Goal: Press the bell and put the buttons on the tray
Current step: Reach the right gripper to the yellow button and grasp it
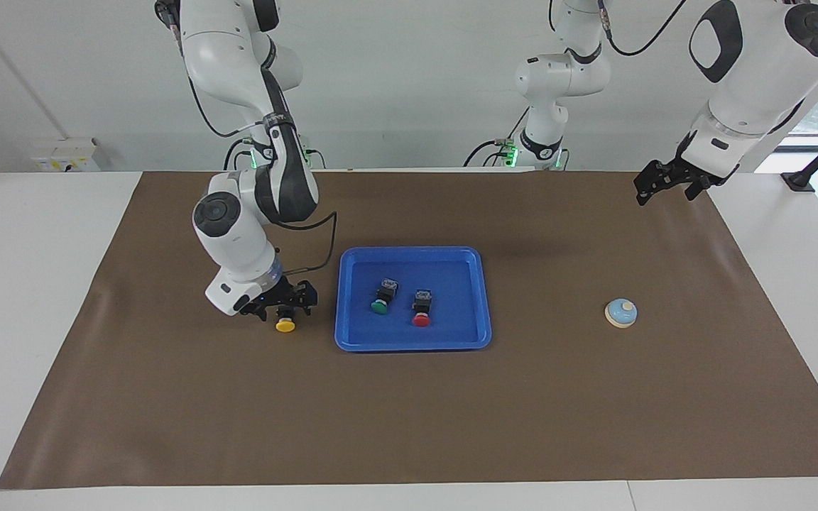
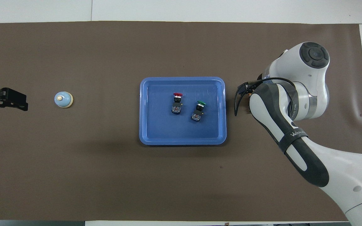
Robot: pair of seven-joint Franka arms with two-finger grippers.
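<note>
1. The table point(image 1: 40, 298) carries a large brown mat point(image 1: 423, 411); every loose thing lies on that mat.
2. The right arm point(image 1: 256, 177) bends down over the mat at its own end of the table; in the overhead view its wrist and forearm cover whatever lies beneath them.
3. The left arm point(image 1: 750, 78) waits, raised over the mat's edge at its own end, with much of it cut off by the frame.
4. The shallow rectangular bright-blue plastic tray point(image 1: 359, 337) sits in the middle of the mat.
5. The right gripper point(image 1: 285, 306) is low over the yellow-capped black push-button point(image 1: 285, 325). Only the cap shows clearly below the gripper in the facing view; the black body is masked, but the gripper is spread, not clasping the button.
6. The left gripper point(image 1: 667, 183) hangs in the air over the mat, well apart from the bell; I cannot tell how it is set.
7. The small round light-blue bell with a cream base rim point(image 1: 620, 313) stands alone toward the left arm's end of the table.
8. The green-capped black push-button point(image 1: 383, 299) and the red-capped black push-button point(image 1: 421, 312) lie on their sides in the tray, close together but apart.
</note>
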